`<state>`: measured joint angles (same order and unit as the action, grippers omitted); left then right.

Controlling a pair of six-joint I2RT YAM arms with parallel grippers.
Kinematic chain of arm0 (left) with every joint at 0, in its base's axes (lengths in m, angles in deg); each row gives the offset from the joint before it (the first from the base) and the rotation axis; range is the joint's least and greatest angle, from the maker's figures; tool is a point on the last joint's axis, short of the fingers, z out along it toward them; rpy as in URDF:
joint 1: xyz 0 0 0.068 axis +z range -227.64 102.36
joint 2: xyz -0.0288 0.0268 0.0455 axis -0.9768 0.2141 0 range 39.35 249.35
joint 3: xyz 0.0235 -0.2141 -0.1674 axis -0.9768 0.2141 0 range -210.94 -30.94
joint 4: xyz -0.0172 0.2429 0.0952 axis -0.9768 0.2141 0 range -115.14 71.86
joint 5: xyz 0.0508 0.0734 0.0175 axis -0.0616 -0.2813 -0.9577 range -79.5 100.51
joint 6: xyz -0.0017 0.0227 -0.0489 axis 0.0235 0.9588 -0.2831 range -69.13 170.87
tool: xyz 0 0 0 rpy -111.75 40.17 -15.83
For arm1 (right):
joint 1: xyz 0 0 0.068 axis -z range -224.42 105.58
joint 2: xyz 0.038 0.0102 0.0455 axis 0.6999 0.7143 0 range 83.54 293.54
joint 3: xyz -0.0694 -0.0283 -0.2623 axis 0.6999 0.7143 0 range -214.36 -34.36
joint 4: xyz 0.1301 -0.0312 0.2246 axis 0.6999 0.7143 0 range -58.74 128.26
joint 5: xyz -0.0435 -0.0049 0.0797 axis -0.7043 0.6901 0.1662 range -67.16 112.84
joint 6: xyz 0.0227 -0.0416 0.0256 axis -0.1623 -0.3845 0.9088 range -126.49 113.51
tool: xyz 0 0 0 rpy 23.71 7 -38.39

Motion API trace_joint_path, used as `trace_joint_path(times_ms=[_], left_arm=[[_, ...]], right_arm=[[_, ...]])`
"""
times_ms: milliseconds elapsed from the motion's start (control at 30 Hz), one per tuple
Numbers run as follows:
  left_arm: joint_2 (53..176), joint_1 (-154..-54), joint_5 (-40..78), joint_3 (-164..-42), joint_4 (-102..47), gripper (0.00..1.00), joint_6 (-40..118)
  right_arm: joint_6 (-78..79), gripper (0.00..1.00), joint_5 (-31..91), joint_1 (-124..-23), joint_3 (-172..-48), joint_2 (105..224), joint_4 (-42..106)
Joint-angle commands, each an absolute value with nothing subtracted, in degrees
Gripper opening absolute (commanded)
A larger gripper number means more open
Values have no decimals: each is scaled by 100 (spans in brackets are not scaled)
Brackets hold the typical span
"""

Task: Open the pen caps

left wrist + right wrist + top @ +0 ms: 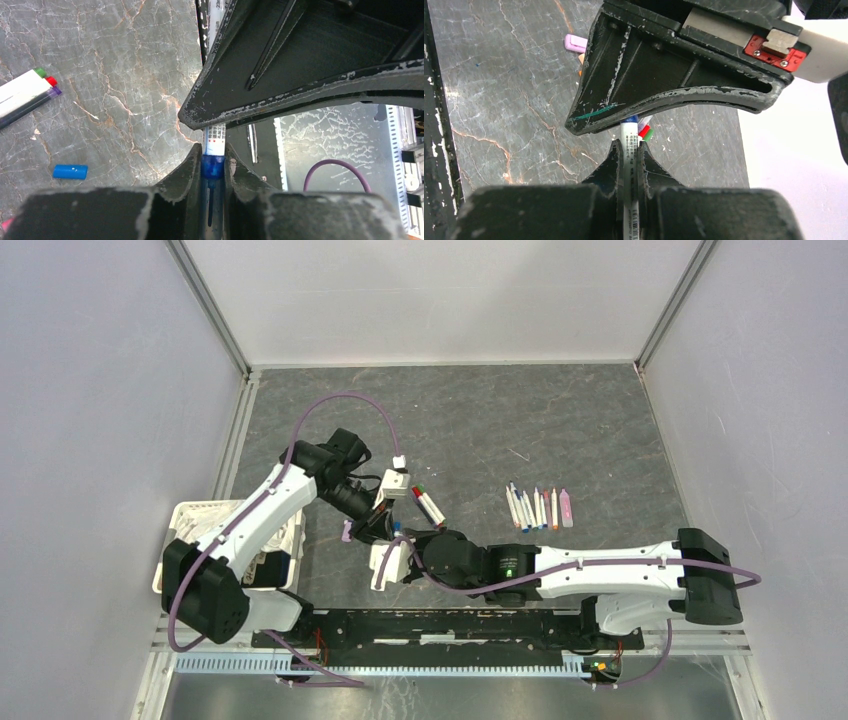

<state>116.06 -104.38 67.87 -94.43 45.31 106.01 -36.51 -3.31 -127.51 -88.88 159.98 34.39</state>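
One pen (628, 165) with a white barrel is held between both grippers over the near part of the table, left of the middle. My left gripper (213, 150) is shut on its blue pen cap (213, 167), which sits on the barrel's end (215, 136). My right gripper (628, 145) is shut on the barrel, nose to nose with the left one (378, 527). A loose blue cap (70, 171) lies on the table, and a lilac cap (574, 43) lies farther off. Three pens (428, 503) lie together just beyond the grippers. A row of several pens (537, 508) lies to the right.
A white basket (190, 530) stands at the table's left edge beside the left arm. Grey walls close in the table on three sides. A black rail (450, 625) runs along the near edge.
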Motion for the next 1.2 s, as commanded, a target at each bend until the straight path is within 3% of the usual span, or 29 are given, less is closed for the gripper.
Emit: trace_joint_path(times_ms=[0, 100, 200, 333, 633, 900, 1167], left_arm=[[11487, -10409, 6480, -9621, 4309, 3, 10909], [11331, -10417, 6171, -9564, 4070, 2, 10897], [11086, -10426, 5793, -9418, 3896, 2, 11048], [10828, -10464, 5420, -9222, 3788, 2, 11410], [10578, -10649, 5033, -9272, 3996, 2, 12032], [10591, -10815, 4674, -9835, 4269, 2, 12513], [10463, -11338, 4304, -9774, 4284, 2, 12690]], right_arm=[[-3486, 4, -383, -12826, -9209, 16019, 3470], [-2878, 38, -79, -12666, -9376, 15987, 3747], [-1962, 56, 1375, -11983, -9404, 15607, 3936], [-766, 66, 4032, -10593, -9325, 15204, 3880], [663, 78, 7307, -9446, -9758, 16214, 4355], [1399, 75, 7943, -9434, -10002, 17186, 4018], [2953, 70, 8322, -9447, -9988, 17782, 2301]])
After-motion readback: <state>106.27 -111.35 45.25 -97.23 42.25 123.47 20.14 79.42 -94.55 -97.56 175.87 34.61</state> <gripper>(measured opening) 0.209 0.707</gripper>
